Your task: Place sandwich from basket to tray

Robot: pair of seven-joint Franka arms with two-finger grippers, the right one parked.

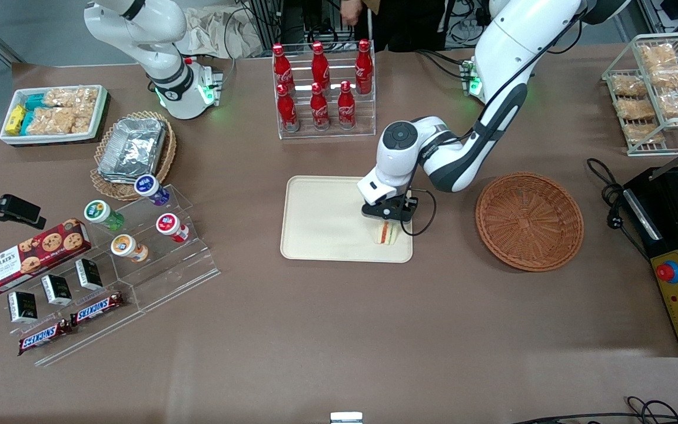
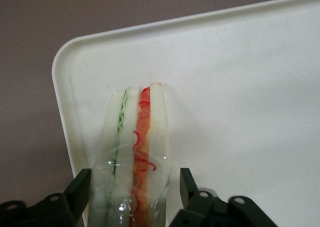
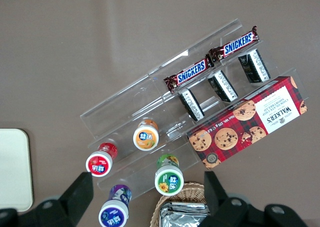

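Standing on edge in the five o'clock corner of the flat cream-beige rectangular plastic tray (image 1: 321, 218), as the front view shows it, the small clear-wrapped triangular sandwich of white bread with orange-red and green filling (image 2: 134, 152) is already at its goal. Its layers run upright, and its wrap meets the tray floor just inside the rounded rim. That corner is the one closest to the round reddish-brown woven wicker basket (image 1: 529, 221), which lies at three o'clock from the tray on the brown desk (image 1: 339, 330) and holds nothing. The short path from the basket probably explains why the sandwich sits so near the edge instead of mid-tray. The black two-finger hand (image 2: 135, 179) of the left arm hangs directly over the sandwich. Its fingers (image 2: 80, 187) straddle the wedge, one on each bread face. A thin gap shows on both sides, so the hand is parted a little wider than the sandwich and grips nothing. Squeezing across the flat bread faces, not the pointed ends, suits a soft wedge that would otherwise slip or crush. By my reading the placing is all but done, and what is left is a straight lift clear. The risk is a finger catching the loose wrap and tipping the narrow wedge over. A clear rack of red cola bottles (image 1: 321, 88) stands at twelve o'clock, well apart.
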